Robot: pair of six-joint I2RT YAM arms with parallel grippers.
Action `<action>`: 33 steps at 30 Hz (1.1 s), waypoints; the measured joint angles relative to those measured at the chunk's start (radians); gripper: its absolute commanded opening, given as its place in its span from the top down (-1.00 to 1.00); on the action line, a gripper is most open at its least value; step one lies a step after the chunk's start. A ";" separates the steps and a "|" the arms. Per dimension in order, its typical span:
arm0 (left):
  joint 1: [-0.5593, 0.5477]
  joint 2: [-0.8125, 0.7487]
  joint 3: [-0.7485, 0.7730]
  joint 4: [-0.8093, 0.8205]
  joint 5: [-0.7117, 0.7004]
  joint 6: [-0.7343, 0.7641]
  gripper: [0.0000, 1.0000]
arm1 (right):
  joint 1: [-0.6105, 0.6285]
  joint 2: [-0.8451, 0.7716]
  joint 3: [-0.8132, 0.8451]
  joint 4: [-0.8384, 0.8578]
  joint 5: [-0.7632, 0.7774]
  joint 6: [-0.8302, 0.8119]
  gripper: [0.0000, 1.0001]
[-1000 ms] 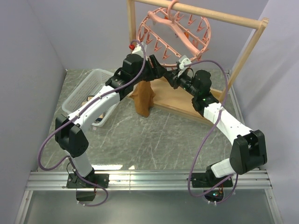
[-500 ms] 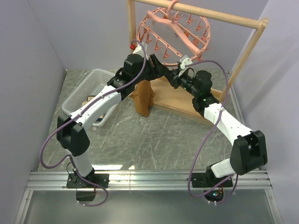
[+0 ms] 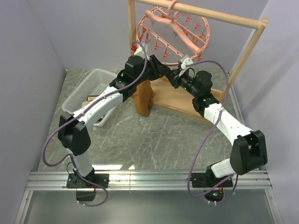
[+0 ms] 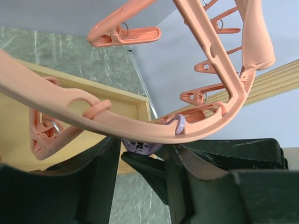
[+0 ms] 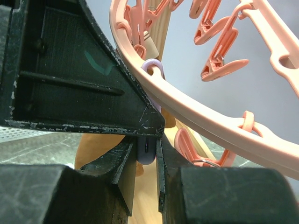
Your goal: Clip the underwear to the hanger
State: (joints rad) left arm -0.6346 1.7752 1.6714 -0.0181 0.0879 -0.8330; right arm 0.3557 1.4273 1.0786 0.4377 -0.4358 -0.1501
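Caught right in the clipping step, not finished by the look of it. Found the underwear (image 3: pixel 144 99) dangling as a long rust bundle near the middle of the far edge, just below the left gripper (image 3: pixel 158 70) and in front of the wooden rack (image 3: pixel 219 17). Spotted the hanger (image 3: pixel 174 29) hooked on that rack, both arms crowded under its lower rim. Saw the right gripper (image 5: pixel 146 147) pinched tight on the tail of a lavender clip (image 5: pixel 148 151), probably to lever it open. Read the left gripper's jaws as apart in its own wrist view, nothing between them but the other arm's fingertip and that clip. Guessed the next move needed the left gripper closed on the clip, then a gentle release by the right. Got the whole layout only from the top view, white basket (image 3: pixel 88 88) by the left edge included, but no clip detail. Got the pinch only from the right wrist view, plus some rust cloth behind it. Found no cloth in the left wrist view, so couldn't pin down the actual hold on the underwear.
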 measured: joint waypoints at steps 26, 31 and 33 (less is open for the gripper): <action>-0.004 -0.005 -0.063 0.175 -0.030 0.045 1.00 | 0.000 0.000 -0.003 0.023 0.024 0.037 0.88; -0.001 -0.005 -0.061 0.182 -0.033 0.054 0.99 | 0.001 -0.010 -0.011 -0.003 0.009 0.031 -0.08; 0.010 -0.005 -0.061 0.192 -0.039 0.054 0.99 | 0.007 -0.028 -0.033 -0.033 -0.011 0.022 -0.14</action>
State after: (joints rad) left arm -0.6250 1.7699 1.6100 0.1738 0.0494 -0.7788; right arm 0.3626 1.3994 1.0458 0.4049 -0.4469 -0.1284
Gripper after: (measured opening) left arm 0.080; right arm 0.538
